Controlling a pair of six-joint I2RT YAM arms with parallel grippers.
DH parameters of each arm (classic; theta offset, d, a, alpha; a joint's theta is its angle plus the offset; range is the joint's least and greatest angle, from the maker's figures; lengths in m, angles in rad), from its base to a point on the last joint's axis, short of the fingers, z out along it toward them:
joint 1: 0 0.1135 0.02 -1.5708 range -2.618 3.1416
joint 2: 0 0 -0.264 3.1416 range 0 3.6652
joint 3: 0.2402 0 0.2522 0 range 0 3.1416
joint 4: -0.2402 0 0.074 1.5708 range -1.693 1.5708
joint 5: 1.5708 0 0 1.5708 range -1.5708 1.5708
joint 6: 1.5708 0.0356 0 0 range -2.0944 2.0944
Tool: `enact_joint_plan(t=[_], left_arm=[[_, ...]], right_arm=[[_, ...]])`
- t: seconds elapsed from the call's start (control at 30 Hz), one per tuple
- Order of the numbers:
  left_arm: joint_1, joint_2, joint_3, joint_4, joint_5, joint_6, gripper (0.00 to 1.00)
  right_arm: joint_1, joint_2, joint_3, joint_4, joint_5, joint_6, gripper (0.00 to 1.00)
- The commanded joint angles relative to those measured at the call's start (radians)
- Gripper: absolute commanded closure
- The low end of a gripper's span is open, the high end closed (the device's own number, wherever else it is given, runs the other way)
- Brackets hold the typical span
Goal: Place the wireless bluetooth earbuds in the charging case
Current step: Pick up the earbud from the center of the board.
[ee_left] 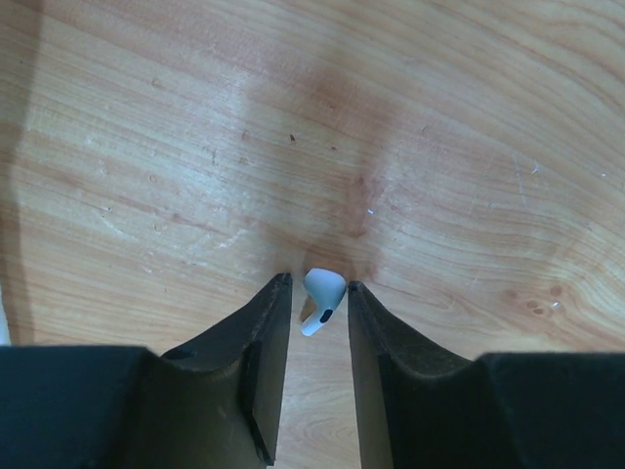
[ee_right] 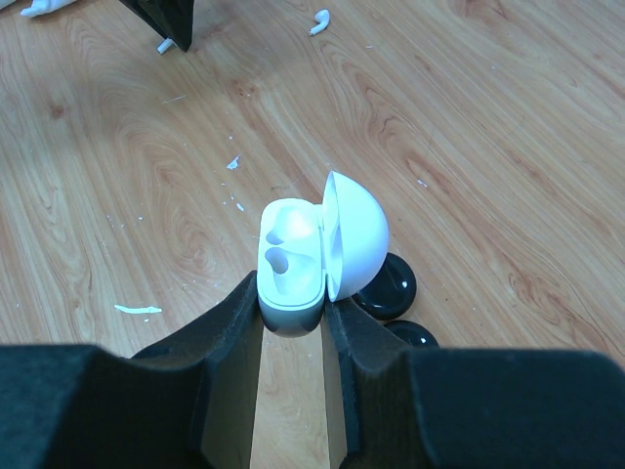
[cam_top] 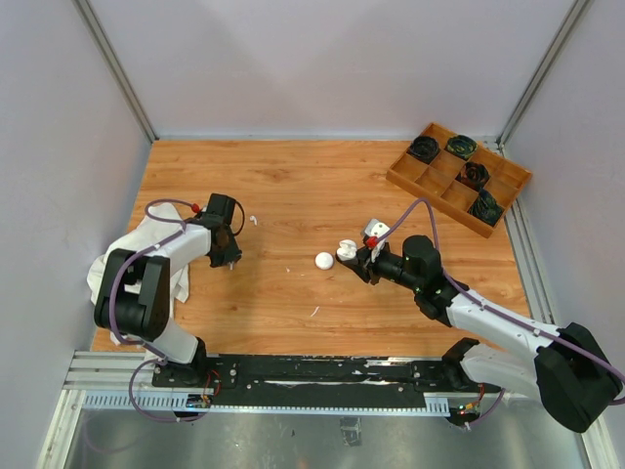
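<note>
Top external camera looks steeply down from above and behind the arm bases over the whole light-brown wooden tabletop (cam_top: 293, 186); close above it, the left wrist camera looks down and the right one left and down across it, the right one sharing the open white plastic clamshell charging case (ee_right: 293, 254) (cam_top: 346, 252) with the overhead view.

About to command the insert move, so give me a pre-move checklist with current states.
1. Lid of the charging case open: ok, swung up.
2. Both sockets empty: ok.
3. Grip of the right gripper on the case: ok, fingers press both sides of its base.
4. Grip of the left gripper on the earbud: cannot tell; it sits between the fingertips, but contact on both sides is unclear.
5. Location of the second earbud: ok, loose on the table beyond the left gripper.
</note>
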Motion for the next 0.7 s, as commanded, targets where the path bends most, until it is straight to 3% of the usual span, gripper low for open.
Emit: enact_joint_plan(t=[0.0,0.5,0.67], left_arm=[[0.01,0.013,0.036,-0.049,-0.012,0.008,0.66],[0.009,0.075,0.059,-0.048,0.0,0.023,0.67],[0.009,0.088,0.059,-0.043,0.008,0.018,0.72]], right_arm=[[-0.011,-0.021,-0.011,0.019,0.001,-0.001,0.99],[-0.012,-0.031,-0.013,0.016,0.006,-0.003,0.99],[-0.012,-0.031,-0.014,0.016,0.007,-0.003,0.99]])
